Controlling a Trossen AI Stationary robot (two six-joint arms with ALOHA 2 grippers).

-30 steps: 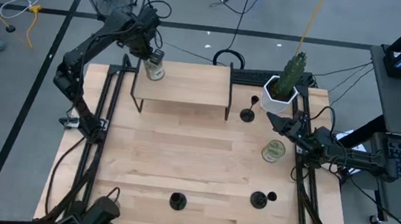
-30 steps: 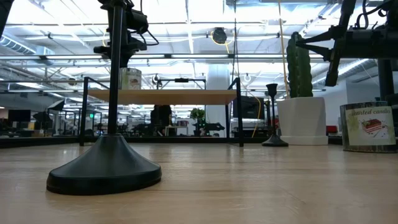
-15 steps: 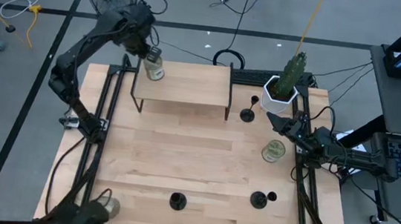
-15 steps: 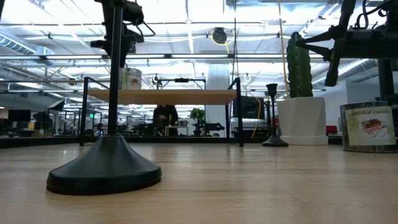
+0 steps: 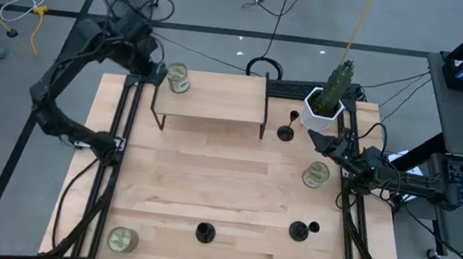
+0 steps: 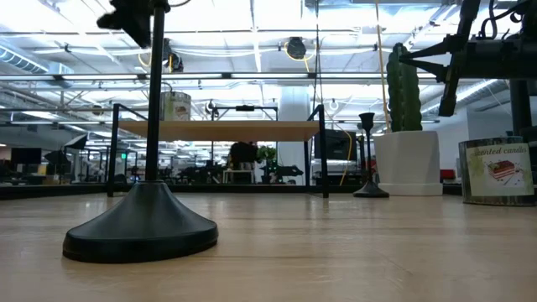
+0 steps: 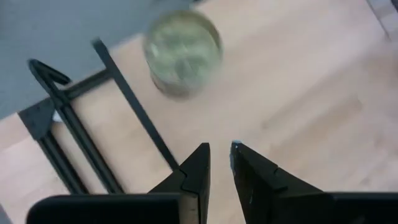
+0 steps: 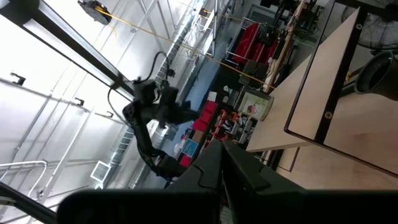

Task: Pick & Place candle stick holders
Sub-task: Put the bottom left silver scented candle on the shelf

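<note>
Three upright holders: mid-right [image 5: 285,133], lower centre [image 5: 204,231], lower right [image 5: 297,231]. Right gripper [image 5: 314,139], fingers together, empty, lies nearest the mid-right one; left gripper [image 5: 156,73], nearly closed, upper left.

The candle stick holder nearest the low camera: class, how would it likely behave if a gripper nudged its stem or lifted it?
The candle stick holder has a wide, flared base under a thin, tall stem, so a nudge low down would probably slide it, while one high up might tip it. It looks rigid, probably metal. The slim stem offers the jaws little to hold, so it may swing when lifted.
</note>
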